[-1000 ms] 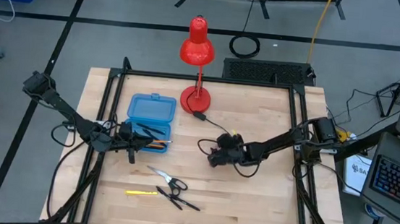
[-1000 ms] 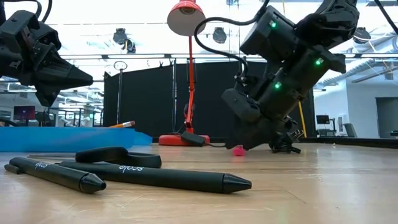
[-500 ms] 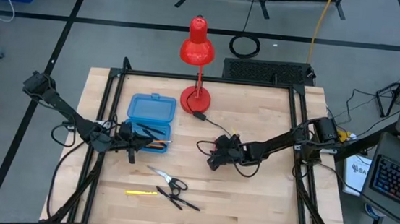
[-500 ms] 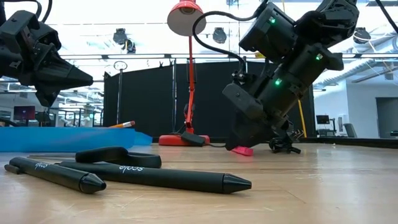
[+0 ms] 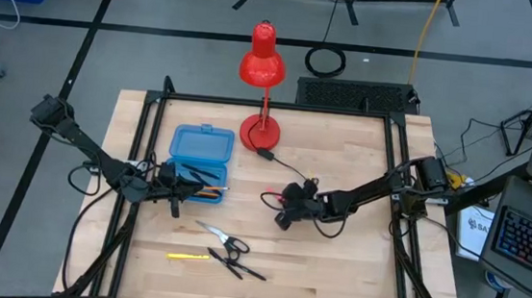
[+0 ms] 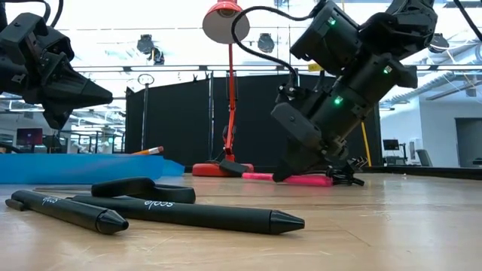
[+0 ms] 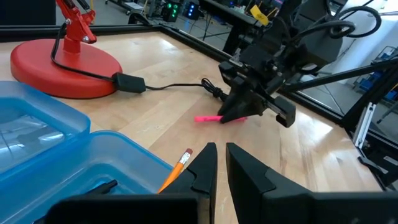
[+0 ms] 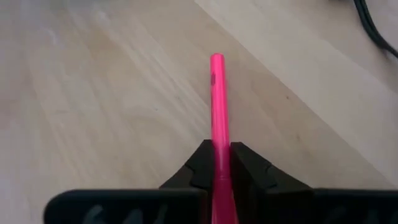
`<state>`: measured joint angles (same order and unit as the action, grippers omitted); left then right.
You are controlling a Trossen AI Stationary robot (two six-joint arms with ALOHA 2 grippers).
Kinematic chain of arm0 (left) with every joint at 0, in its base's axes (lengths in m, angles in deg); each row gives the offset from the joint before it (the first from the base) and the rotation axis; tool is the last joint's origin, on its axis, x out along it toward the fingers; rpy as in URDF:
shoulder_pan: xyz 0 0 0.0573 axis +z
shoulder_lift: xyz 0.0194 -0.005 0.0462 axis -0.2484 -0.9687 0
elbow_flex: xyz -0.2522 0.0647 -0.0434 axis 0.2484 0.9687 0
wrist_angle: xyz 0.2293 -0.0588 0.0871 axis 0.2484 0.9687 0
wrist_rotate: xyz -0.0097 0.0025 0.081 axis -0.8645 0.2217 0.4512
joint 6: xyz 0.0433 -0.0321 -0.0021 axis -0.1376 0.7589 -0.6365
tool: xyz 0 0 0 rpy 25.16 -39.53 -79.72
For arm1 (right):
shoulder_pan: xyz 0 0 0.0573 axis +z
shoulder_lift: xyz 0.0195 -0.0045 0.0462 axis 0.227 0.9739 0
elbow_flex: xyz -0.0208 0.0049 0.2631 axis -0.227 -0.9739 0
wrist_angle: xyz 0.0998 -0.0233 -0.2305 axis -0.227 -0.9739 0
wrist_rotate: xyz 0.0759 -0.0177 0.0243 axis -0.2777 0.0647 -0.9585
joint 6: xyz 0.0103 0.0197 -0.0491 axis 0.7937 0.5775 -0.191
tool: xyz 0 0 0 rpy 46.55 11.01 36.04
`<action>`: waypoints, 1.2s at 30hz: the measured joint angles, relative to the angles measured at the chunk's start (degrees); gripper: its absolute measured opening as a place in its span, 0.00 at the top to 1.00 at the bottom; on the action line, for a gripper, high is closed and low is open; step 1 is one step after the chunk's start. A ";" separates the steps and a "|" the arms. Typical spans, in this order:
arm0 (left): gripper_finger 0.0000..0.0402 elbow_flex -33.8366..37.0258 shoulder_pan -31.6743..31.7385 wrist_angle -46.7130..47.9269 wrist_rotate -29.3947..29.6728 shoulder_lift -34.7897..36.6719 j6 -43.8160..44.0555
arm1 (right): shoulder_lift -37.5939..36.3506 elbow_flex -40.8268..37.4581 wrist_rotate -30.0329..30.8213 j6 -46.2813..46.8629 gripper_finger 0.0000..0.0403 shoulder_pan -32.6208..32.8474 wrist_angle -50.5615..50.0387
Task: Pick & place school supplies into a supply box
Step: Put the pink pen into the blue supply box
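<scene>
Right gripper [image 8: 219, 163] had closed onto the pink pencil [image 8: 217, 99], which projected ahead; left gripper [image 7: 219, 163] stayed nearly shut, empty, over the blue pencil case [image 7: 74, 155].

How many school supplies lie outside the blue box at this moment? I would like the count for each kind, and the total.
Black pens: 2
Yellow pencil: 1
Pink pencil, gripped by the right gripper: 1
Scissors: 1
Total: 5
</scene>
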<state>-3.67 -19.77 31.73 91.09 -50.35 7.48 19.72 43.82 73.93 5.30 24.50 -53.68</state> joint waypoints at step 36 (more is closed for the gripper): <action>0.91 0.00 0.00 0.64 -1.14 0.00 -0.06 | -0.13 -0.12 12.44 -4.08 0.91 -0.17 9.98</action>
<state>-3.67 -19.77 32.37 89.95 -50.35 7.41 19.59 43.71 86.37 1.22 24.33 -43.69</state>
